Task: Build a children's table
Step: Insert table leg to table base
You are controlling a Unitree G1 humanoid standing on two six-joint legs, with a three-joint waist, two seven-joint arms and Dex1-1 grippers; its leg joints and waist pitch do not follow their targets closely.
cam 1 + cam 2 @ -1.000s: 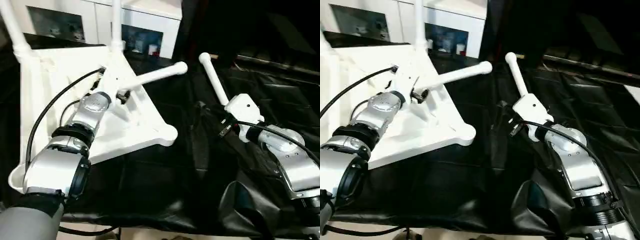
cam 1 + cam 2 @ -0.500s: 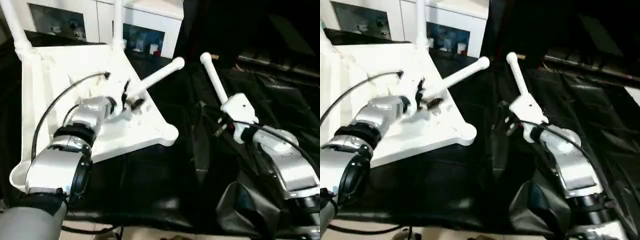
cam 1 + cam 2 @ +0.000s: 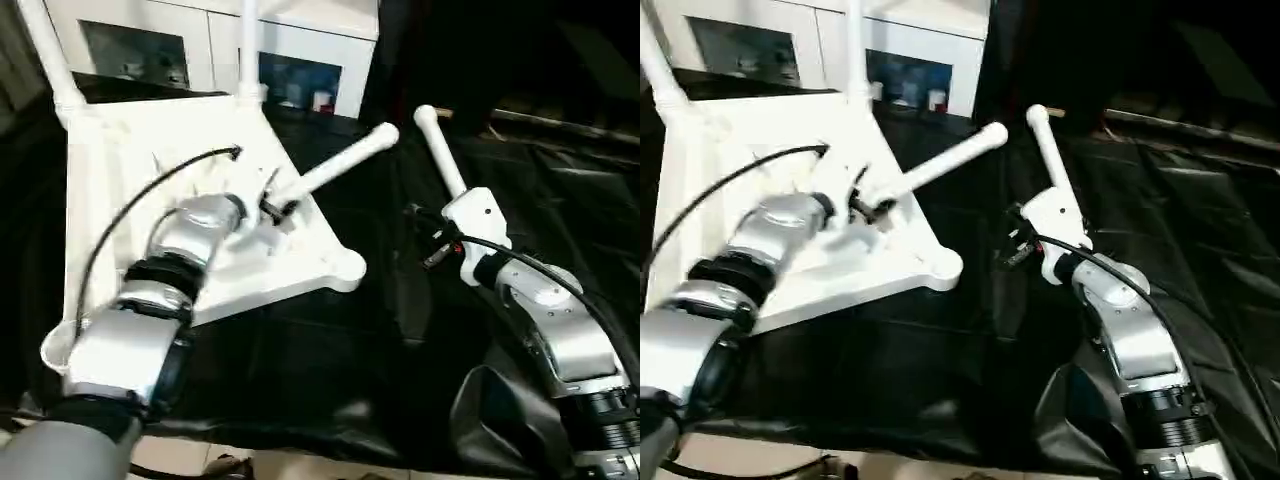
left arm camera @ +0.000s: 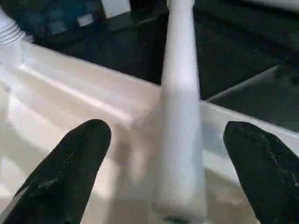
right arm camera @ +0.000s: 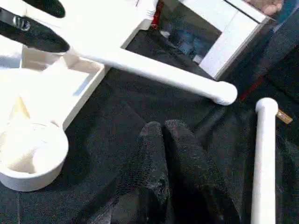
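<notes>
White tabletop (image 3: 150, 180) lies inverted; left gripper (image 4: 161, 163), fingers apart, has swung to straddle the loose leg (image 3: 335, 168). Right gripper (image 5: 163, 140) stays closed, empty. Grasp pending.

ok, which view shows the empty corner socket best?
Right wrist view: the empty corner socket sits close, its round open cup plain to see. Both eye views show it from farther off as a small rounded corner of the tabletop.
</notes>
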